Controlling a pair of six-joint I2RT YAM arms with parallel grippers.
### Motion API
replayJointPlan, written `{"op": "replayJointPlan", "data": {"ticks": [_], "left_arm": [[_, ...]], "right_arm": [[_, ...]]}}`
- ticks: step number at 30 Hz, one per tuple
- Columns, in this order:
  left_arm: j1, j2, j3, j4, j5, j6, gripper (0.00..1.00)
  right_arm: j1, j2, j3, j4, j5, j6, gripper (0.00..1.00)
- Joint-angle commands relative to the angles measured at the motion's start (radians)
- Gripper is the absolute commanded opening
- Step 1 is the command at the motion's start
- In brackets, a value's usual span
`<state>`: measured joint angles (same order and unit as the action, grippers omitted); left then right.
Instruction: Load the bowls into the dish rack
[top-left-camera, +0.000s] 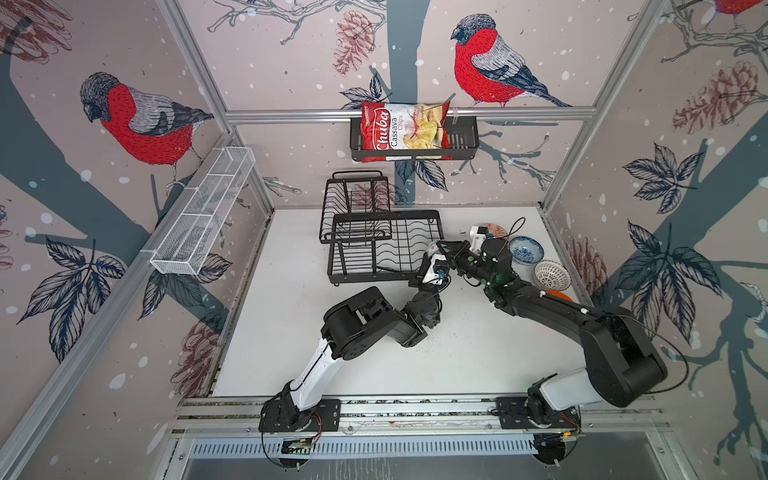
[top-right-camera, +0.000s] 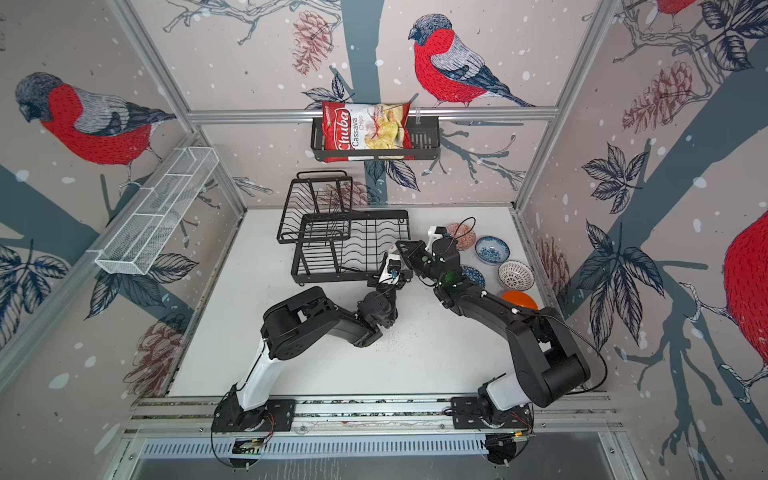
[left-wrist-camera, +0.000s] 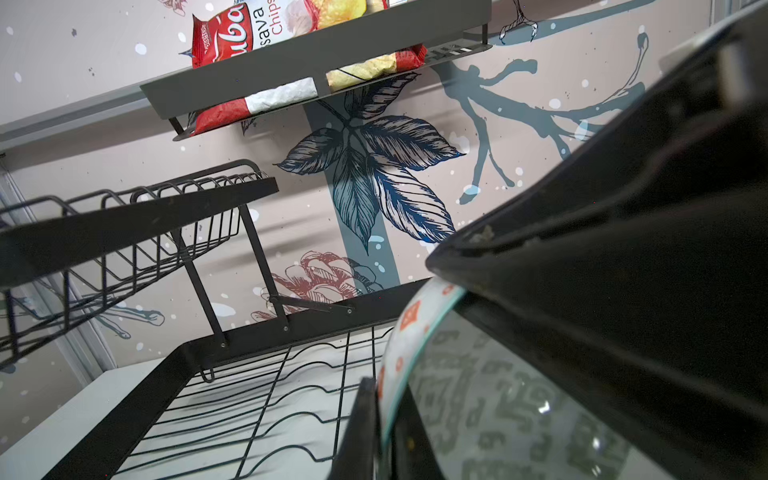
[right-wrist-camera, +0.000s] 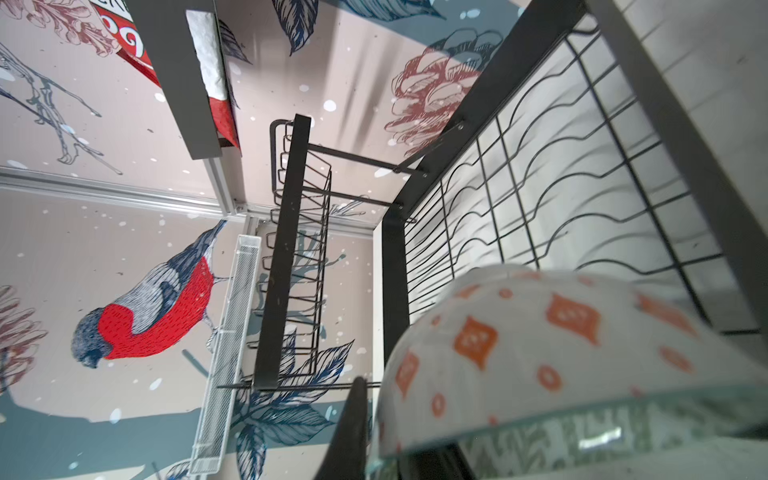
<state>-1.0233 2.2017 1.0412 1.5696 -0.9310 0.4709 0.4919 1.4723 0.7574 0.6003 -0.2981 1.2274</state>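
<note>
Guard against dropping the white-and-orange bowl (right-wrist-camera: 540, 353) onto the dish rack (top-left-camera: 395, 215) wires: likely on uneven release from the double hold, or on a glazed-rim slip. Note left fingers (left-wrist-camera: 360, 432) fully closed, pinching the bowl's rim. Note right fingers (right-wrist-camera: 353, 424) likewise clamped on the same bowl. Find it held above the lower tray's right edge, not yet seated.
</note>
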Motion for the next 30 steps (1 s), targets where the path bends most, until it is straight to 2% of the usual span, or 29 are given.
{"op": "replayJointPlan", "data": {"ticks": [1, 3, 8, 12, 16, 22, 28, 30], "left_arm": [[-0.005, -0.025, -0.005, 0.192, 0.021, -0.004, 0.00], [-0.005, -0.030, -0.009, 0.176, 0.026, -0.019, 0.00], [-0.005, -0.040, -0.018, 0.156, 0.030, -0.043, 0.14], [-0.005, -0.056, -0.034, 0.128, 0.041, -0.066, 0.17], [-0.005, -0.085, -0.073, 0.072, 0.068, -0.111, 0.24], [-0.005, -0.141, -0.138, -0.003, 0.101, -0.176, 0.53], [-0.006, -0.184, -0.176, -0.070, 0.124, -0.232, 0.91], [-0.009, -0.213, -0.190, -0.120, 0.139, -0.266, 0.97]], "right_arm": [[-0.004, 0.005, -0.013, 0.063, 0.047, -0.057, 0.03], [-0.006, 0.004, -0.018, 0.067, 0.045, -0.058, 0.02], [-0.010, -0.008, -0.029, 0.080, 0.039, -0.066, 0.01], [-0.019, -0.020, -0.030, 0.087, 0.035, -0.077, 0.01], [-0.030, -0.033, -0.033, 0.091, 0.017, -0.076, 0.01], [-0.065, -0.075, -0.048, 0.093, 0.013, -0.083, 0.01], [-0.101, -0.128, -0.061, 0.079, 0.016, -0.110, 0.01], [-0.108, -0.141, -0.064, 0.078, 0.016, -0.119, 0.00]]}}
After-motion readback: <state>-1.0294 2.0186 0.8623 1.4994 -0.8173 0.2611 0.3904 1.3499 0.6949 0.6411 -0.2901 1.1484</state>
